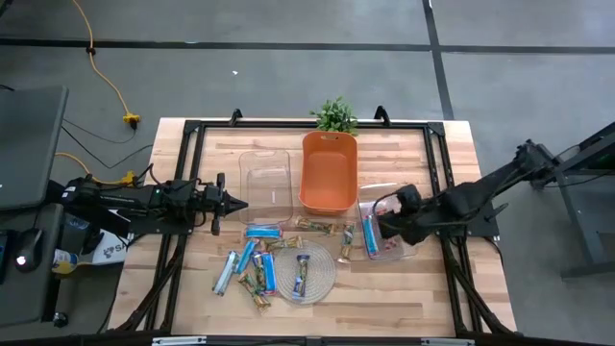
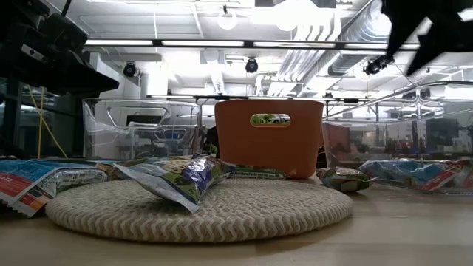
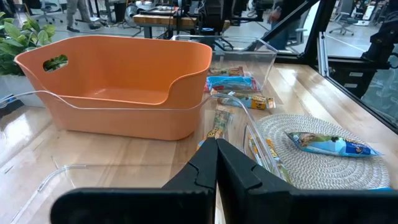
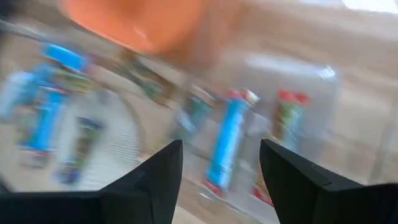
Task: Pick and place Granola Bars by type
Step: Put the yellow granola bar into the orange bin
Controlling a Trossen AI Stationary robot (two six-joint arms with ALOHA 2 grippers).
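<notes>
The orange bin (image 1: 329,171) sits at upper centre, clear tubs (image 1: 265,185) flanking it. Right gripper (image 1: 378,227), fingers spread and empty, hovers over the right tub. Left gripper (image 1: 237,204) is clenched, empty. Granola Bars (image 1: 261,264) lie scattered at lower centre.

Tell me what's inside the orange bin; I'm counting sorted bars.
No bars show in the orange bin: the high view shows bare floor, and the left wrist view shows bare inner walls, though its near wall hides the floor there.
</notes>
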